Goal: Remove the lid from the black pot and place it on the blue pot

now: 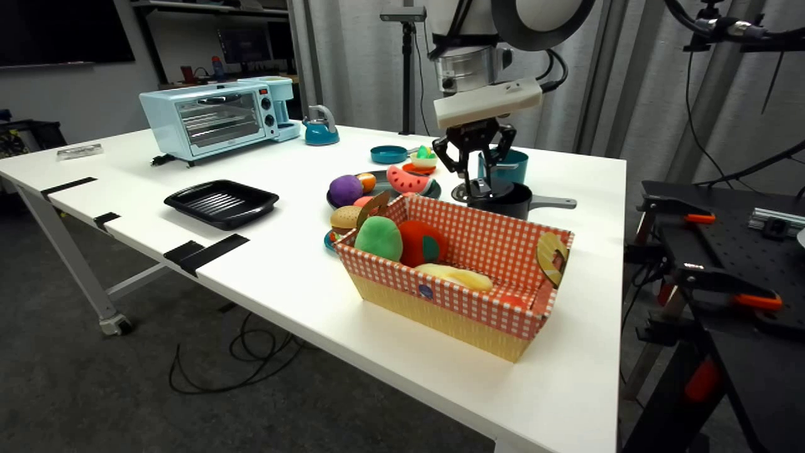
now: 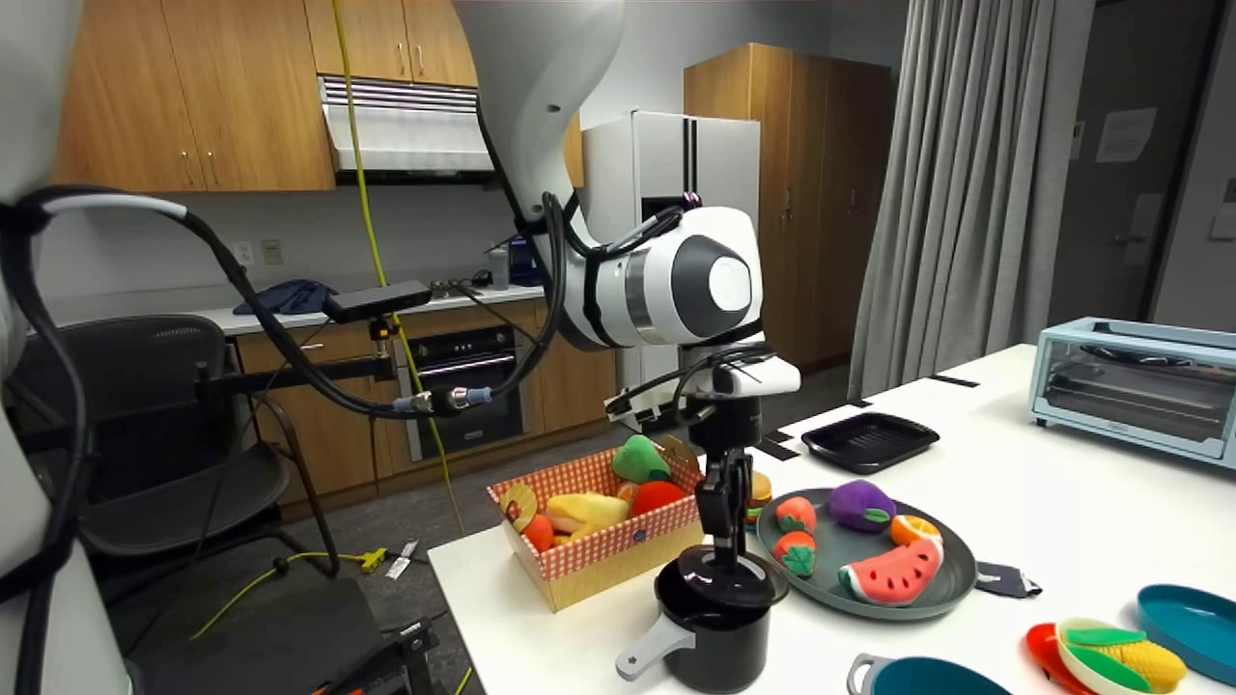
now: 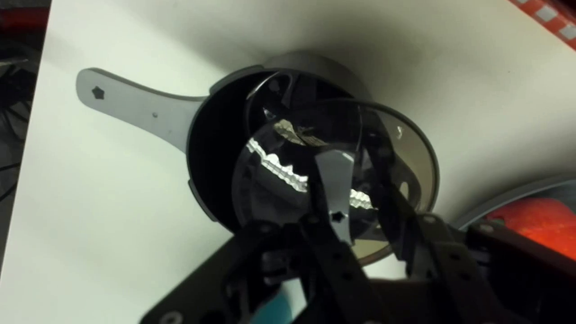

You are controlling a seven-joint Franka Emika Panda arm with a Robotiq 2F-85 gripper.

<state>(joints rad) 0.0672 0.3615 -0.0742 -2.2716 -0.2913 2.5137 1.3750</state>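
The black pot (image 1: 512, 204) stands on the table with its grey handle sticking out; it also shows in an exterior view (image 2: 719, 652) and the wrist view (image 3: 216, 148). The dark glass lid (image 3: 274, 198) sits off-centre over the pot and overhangs one side; I cannot tell whether it rests on the rim. It also shows in an exterior view (image 2: 734, 584). My gripper (image 3: 351, 184) is partly open around the lid's grey handle. The left finger seems to touch it; a gap shows at the right finger. The blue pot (image 1: 514, 165) stands beside, partly cut off in an exterior view (image 2: 927, 678).
The checkered basket (image 1: 434, 314) with toy food stands near the black pot. A grey plate (image 2: 927, 598) with toy fruit lies on the other side. A teal pan (image 1: 388, 154), a black tray (image 1: 221, 204) and a toaster oven (image 1: 214, 119) stand further off.
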